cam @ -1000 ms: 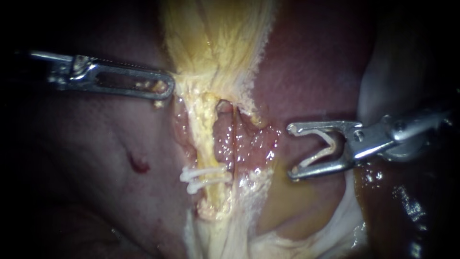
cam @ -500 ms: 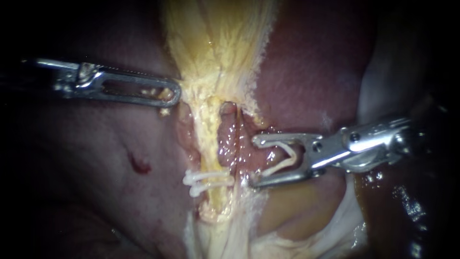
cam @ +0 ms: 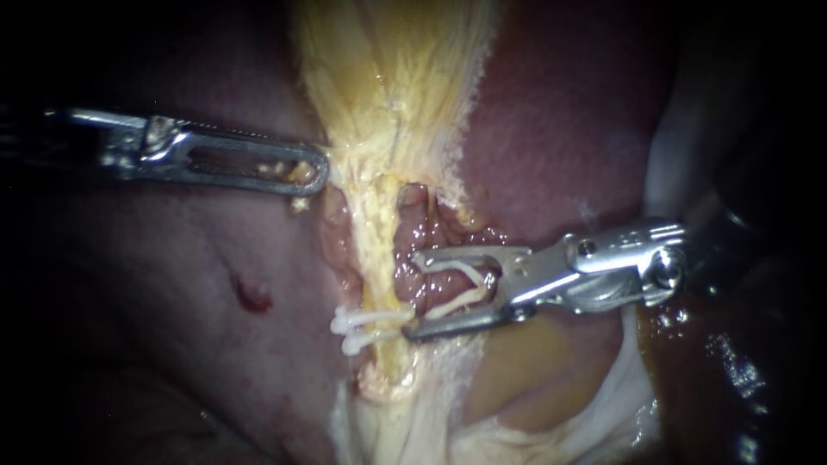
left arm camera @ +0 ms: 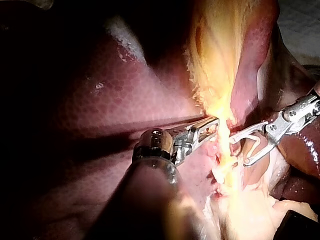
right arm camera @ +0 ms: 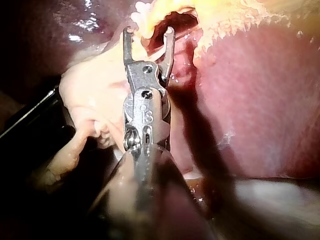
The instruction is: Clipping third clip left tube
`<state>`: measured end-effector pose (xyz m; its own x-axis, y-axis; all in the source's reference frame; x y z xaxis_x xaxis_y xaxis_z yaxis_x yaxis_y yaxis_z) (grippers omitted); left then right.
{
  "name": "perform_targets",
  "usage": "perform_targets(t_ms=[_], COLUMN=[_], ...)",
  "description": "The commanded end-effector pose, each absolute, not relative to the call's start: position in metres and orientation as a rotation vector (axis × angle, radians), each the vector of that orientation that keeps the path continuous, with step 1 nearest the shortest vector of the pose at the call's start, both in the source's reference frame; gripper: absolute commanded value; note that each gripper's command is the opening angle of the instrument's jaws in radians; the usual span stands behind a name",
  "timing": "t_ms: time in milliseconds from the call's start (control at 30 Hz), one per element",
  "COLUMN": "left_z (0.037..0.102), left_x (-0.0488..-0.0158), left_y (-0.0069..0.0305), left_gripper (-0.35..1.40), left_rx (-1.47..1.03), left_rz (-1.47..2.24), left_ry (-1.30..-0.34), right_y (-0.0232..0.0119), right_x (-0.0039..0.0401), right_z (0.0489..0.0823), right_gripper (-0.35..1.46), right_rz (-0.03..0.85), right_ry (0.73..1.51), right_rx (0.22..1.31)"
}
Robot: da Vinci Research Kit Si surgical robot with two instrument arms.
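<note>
The yellowish left tube (cam: 376, 250) runs down from the gallbladder (cam: 388, 69), with two white clips (cam: 366, 325) across its lower part. My right instrument (cam: 414, 294) comes in from the right. Its jaws stand wide apart and carry an open white clip (cam: 461, 288). The jaw tips lie just right of the tube, over glistening pink tissue, and the lower tip is beside the two clips. My left instrument (cam: 314, 172) holds yellow tissue at the gallbladder's neck in shut jaws. The left wrist view shows both the left instrument (left arm camera: 207, 129) and the right instrument (left arm camera: 240, 147). The right instrument (right arm camera: 148, 32) fills the right wrist view.
Dark red liver (cam: 172, 284) lies on the left and bears a small red spot (cam: 250, 297). More liver (cam: 560, 129) lies behind on the right. Pale fatty tissue (cam: 517, 422) spreads below the tube.
My right instrument has moved left with its open clip, from well clear of the tube to right beside it. The left instrument has shifted slightly right, still holding the tissue.
</note>
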<state>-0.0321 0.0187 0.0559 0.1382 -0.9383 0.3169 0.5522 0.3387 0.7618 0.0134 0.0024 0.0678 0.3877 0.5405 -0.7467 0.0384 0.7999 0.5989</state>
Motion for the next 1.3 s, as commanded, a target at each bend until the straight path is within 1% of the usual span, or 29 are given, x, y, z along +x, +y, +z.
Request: perform_targets(t_ms=[33,267,567,967,1300], left_z=[0.0558,0.0558,0.0559,0.0559,0.0560], left_x=[-0.0321,-0.0322,-0.0322,-0.0322,-0.0321], left_y=[0.0187,0.0186,0.0186,0.0186,0.0186], left_gripper=[-0.35,-0.35,-0.35,-0.35,-0.35], left_rx=[0.537,0.539,0.538,0.539,0.539], left_rz=[-1.155,-1.154,-1.154,-1.153,-1.153], left_ry=[-0.883,-0.884,-0.884,-0.884,-0.884], right_y=[0.0025,0.0033,0.0035,0.0031,0.0028], right_x=[0.0134,0.0131,0.0130,0.0148,0.0167], right_z=[0.0681,0.0697,0.0717,0.0721,0.0722], right_gripper=[0.50,0.50,0.50,0.50,0.50], right_rz=[0.347,0.370,0.391,0.408,0.413], right_ry=[1.143,1.149,1.153,1.210,1.261], right_rx=[0.589,0.602,0.629,0.720,0.775])
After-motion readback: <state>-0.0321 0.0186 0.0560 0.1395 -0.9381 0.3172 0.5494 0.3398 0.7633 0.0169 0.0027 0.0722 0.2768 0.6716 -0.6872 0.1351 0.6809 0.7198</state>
